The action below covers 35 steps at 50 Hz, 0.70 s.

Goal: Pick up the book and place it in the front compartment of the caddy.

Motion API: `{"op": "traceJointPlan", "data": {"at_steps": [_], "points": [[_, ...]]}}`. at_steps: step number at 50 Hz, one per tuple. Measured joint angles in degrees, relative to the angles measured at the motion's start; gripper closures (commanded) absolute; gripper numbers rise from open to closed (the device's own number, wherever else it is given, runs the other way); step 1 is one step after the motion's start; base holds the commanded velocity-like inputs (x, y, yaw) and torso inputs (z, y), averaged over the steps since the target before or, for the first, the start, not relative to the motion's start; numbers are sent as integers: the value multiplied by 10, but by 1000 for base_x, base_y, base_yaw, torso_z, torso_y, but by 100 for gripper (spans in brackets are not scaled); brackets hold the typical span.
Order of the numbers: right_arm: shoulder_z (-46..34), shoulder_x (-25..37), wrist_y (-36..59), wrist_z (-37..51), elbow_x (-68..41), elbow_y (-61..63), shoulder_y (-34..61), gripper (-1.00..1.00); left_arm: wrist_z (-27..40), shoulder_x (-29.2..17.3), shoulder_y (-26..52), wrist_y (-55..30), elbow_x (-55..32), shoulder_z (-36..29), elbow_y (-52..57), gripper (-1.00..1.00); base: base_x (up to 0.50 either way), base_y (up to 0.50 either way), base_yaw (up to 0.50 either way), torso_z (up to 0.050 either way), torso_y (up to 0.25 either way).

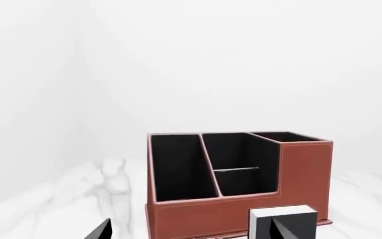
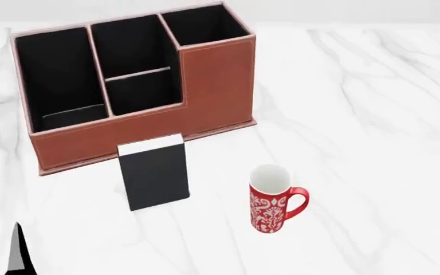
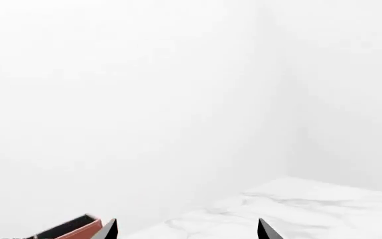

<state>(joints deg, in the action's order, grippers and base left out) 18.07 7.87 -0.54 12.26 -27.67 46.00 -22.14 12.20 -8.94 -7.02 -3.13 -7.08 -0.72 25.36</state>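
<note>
The black book (image 2: pixel 153 175) with white page edges stands upright on the marble table, just in front of the reddish-brown caddy (image 2: pixel 212 80). A low thin divider (image 2: pixel 137 73) splits the caddy's middle column. The back compartment (image 2: pixel 128 48), the larger-looking cell, lies beyond the divider, and both cells look empty. In the left wrist view my left gripper (image 1: pixel 191 234) is open and empty, low before the caddy (image 1: pixel 304 169), with the book (image 1: pixel 280 219) by one fingertip. My right gripper (image 3: pixel 187 233) is open and empty, off to the caddy's side; only the caddy's corner (image 3: pixel 71 229) shows there.
A red patterned mug (image 2: pixel 270 200) stands to the right of the book, nearer me. The caddy also has a wide left cell (image 2: pixel 59 74) and a tall square cell (image 2: pixel 201 26) at its right. White marble table (image 2: pixel 373 114) spreads to the right.
</note>
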Motion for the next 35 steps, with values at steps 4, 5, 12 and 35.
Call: {"op": "traceJointPlan", "data": {"at_steps": [4, 5, 12, 35], "points": [[31, 0, -22, 8, -21, 27, -29, -100, 4, -4, -5, -5, -5, 3, 17, -100, 0, 0, 0, 0, 0], [39, 0, -27, 10, -29, 32, -35, -100, 4, -5, -6, -6, -6, 4, 21, -100, 152, 0, 0, 0, 0], [72, 2, -52, 21, -60, 53, -62, -100, 10, -11, -11, -12, -13, 8, 40, -100, 500, 0, 0, 0, 0], [91, 4, -100, 31, -89, 82, -98, -100, 24, -25, -22, -18, -29, 11, 74, -100, 500, 0, 0, 0, 1]]}}
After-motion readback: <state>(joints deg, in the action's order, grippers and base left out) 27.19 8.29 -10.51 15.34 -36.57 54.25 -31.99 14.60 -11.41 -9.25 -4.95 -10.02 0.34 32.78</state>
